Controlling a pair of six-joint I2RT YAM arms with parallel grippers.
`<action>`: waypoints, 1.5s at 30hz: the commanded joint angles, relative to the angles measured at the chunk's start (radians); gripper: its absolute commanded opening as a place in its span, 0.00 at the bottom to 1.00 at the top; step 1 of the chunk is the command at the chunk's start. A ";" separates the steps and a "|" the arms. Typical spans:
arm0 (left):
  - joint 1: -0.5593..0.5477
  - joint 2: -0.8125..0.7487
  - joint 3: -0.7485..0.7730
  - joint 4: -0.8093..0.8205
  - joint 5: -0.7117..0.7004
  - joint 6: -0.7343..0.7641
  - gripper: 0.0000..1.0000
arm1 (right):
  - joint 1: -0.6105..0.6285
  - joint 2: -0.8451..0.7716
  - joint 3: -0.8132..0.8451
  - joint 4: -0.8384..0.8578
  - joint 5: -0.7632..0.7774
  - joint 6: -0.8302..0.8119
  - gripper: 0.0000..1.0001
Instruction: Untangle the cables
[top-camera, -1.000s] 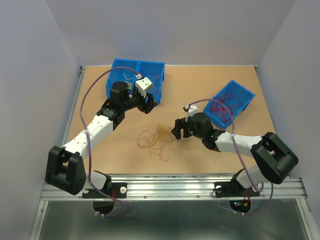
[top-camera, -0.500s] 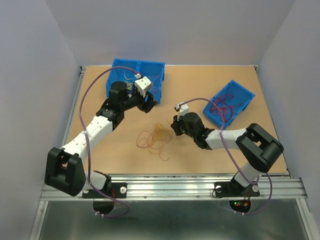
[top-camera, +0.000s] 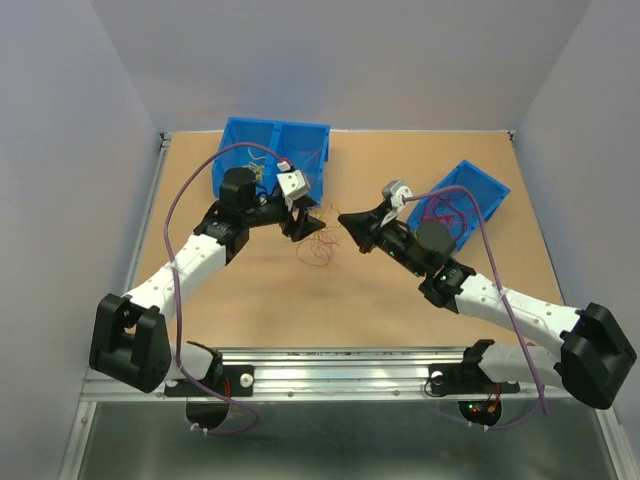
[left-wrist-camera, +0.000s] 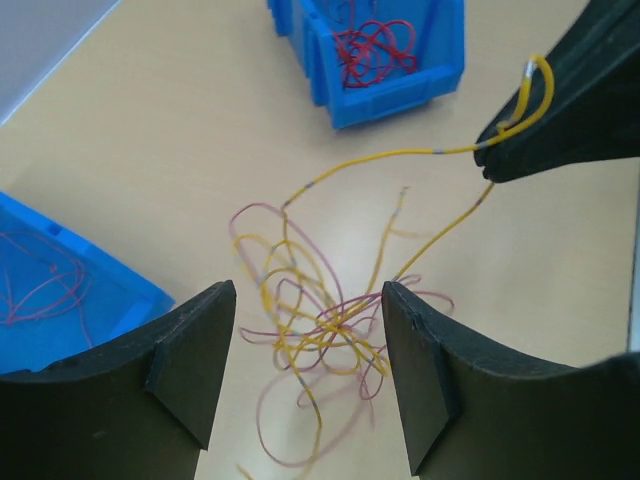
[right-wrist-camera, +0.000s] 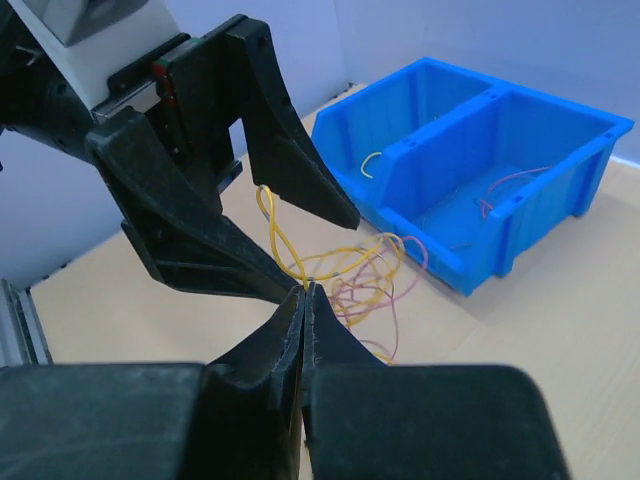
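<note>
Yellow and magenta-pink cables (left-wrist-camera: 318, 335) lie in one loose tangle near the middle of the tan desk (top-camera: 250, 300), as the overhead view shows. My left end effector (left-wrist-camera: 305, 295) hangs directly over the tangle. Its fingers (left-wrist-camera: 190, 365) are spread wide apart with nothing gripped, and the heap shows through the gap.

My right end effector (right-wrist-camera: 303, 292) is closed, its two tips pressed together on a yellow cable (left-wrist-camera: 400, 155) at the 3 o'clock side of the tangle. In the left wrist view a short loop of that cable stands out above the pinch. One strand runs from it toward 9 o'clock and into the heap, and a second strand drops toward 7 o'clock. The gripped part is raised off the desk; the rest of the tangle lies on the surface. Seen from above, the two end effectors face each other tip to tip, near but apart.

A two-compartment blue bin (top-camera: 275, 150) stands at 11 o'clock on the desk, just behind my left wrist. A few thin wires lie in it, one yellow and others reddish. A single blue bin (top-camera: 470, 195) sits turned at an angle at 2 o'clock, well apart from the tangle, with red cables (left-wrist-camera: 375, 45) coiled inside.
</note>
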 joint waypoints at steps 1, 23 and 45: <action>-0.001 -0.022 -0.012 0.040 0.156 0.034 0.71 | 0.004 0.020 0.004 -0.022 -0.046 -0.005 0.01; -0.013 -0.054 -0.064 0.085 0.232 0.066 0.73 | 0.018 0.060 0.067 -0.023 -0.174 0.026 0.00; -0.056 -0.008 -0.055 0.059 0.235 0.097 0.67 | 0.022 0.028 0.084 0.053 -0.153 0.069 0.01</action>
